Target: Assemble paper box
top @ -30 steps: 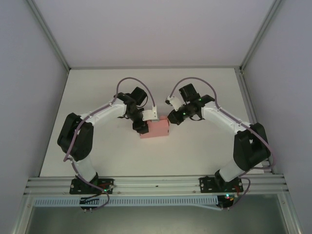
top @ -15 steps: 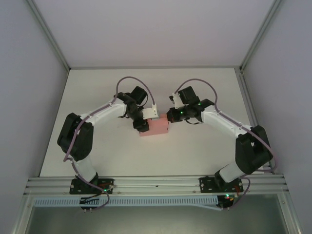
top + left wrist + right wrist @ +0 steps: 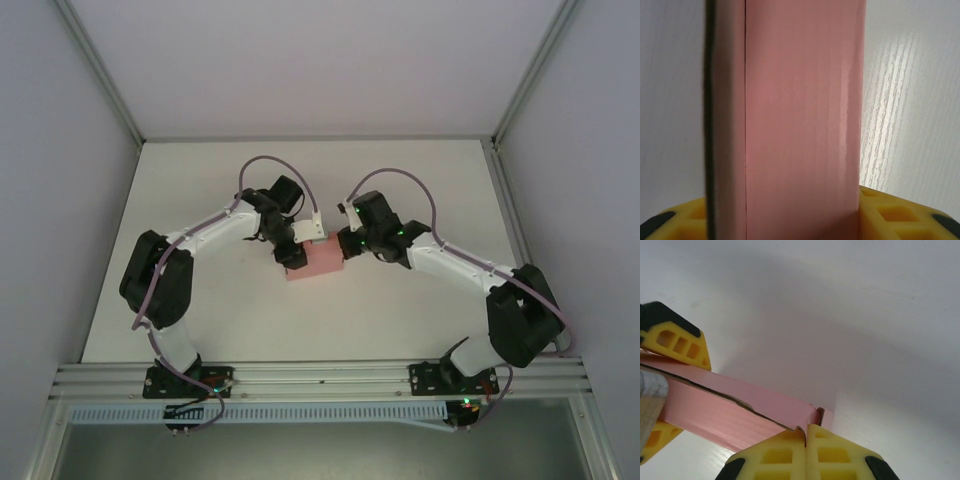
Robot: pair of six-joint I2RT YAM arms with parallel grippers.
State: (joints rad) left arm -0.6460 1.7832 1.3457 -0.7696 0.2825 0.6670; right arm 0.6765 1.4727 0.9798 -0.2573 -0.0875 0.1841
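From above, the pink paper box sat mid-surface between the two arms, details tiny. The left wrist cam showed what that angle hid: the left pincer grasping the box across its width. The right wrist cam had the right pincer clenched tight, tips touching the box's end.

A robotics lab test cell: a white table walled by plain panels, aluminium frame rails, bolted-on robot arms.

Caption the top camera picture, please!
Left tool grips the pink paper box; shut right tool at its other end.
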